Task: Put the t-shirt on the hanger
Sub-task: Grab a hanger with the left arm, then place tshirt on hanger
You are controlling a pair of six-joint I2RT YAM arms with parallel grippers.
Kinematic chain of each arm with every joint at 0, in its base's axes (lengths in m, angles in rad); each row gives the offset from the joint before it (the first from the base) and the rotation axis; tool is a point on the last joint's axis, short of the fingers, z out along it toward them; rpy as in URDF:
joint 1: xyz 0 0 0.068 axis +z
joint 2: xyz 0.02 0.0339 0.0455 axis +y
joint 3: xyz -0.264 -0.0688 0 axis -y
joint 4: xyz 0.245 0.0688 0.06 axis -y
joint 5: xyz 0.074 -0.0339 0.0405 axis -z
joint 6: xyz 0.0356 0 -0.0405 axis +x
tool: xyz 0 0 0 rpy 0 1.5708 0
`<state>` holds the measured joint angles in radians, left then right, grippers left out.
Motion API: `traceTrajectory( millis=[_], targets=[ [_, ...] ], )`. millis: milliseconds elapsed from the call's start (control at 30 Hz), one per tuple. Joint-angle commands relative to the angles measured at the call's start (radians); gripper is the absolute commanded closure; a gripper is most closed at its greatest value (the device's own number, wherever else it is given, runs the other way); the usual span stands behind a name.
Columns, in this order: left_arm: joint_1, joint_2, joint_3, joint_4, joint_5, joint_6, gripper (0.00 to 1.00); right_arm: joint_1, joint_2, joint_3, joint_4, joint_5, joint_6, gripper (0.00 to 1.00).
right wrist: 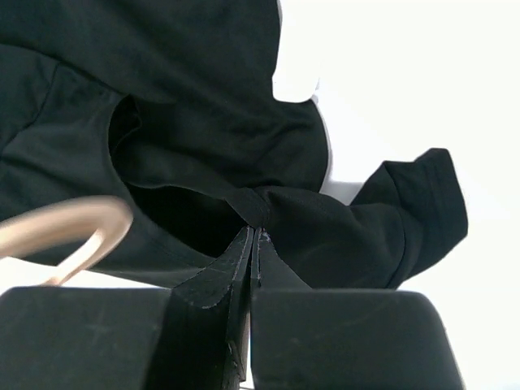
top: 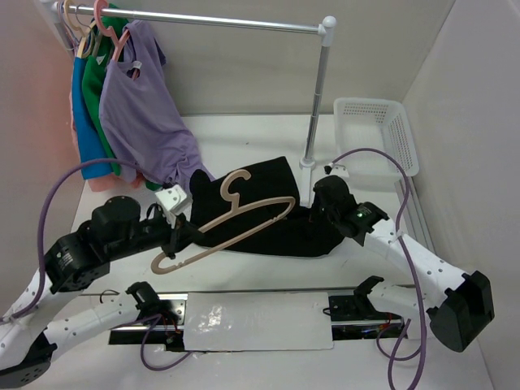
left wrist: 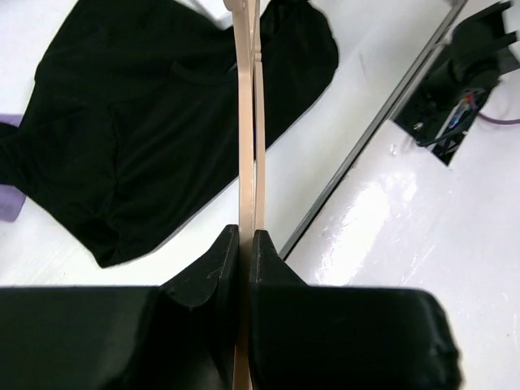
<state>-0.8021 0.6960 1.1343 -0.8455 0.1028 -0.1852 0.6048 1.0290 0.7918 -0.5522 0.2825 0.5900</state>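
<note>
The black t-shirt lies crumpled on the white table, between the two arms. The beige hanger is held over it, hook toward the back. My left gripper is shut on the hanger's upper bar near its left end; in the left wrist view the bar runs straight out from between my left gripper's tips, over the shirt. My right gripper is shut on a fold of the shirt at its right edge; the right wrist view shows my gripper pinching the neck-opening fabric, with the hanger blurred at left.
A clothes rail stands at the back with a lilac top, green and blue garments on pink hangers. Its post rises just behind the right gripper. A white basket sits at the back right. A metal strip runs along the near edge.
</note>
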Motion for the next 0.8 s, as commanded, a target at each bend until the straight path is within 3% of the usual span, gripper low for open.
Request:
traceTrajectory(
  millis=[0, 167, 600, 767],
  targets=[
    [-0.003, -0.035, 0.002, 0.085, 0.067, 0.019, 1.00, -0.019, 0.025, 0.036, 0.067, -0.080, -0.068, 1.00],
    [-0.003, -0.010, -0.045, 0.146, 0.130, 0.042, 1.00, -0.019, 0.028, 0.037, 0.078, -0.094, -0.081, 1.00],
    [-0.003, 0.048, -0.067, 0.178, 0.089, 0.098, 1.00, -0.019, -0.014, 0.027, 0.078, -0.155, -0.081, 1.00],
    [-0.003, 0.091, -0.058, 0.189, 0.158, 0.139, 1.00, -0.019, -0.035, 0.027, 0.078, -0.169, -0.090, 1.00]
  ],
)
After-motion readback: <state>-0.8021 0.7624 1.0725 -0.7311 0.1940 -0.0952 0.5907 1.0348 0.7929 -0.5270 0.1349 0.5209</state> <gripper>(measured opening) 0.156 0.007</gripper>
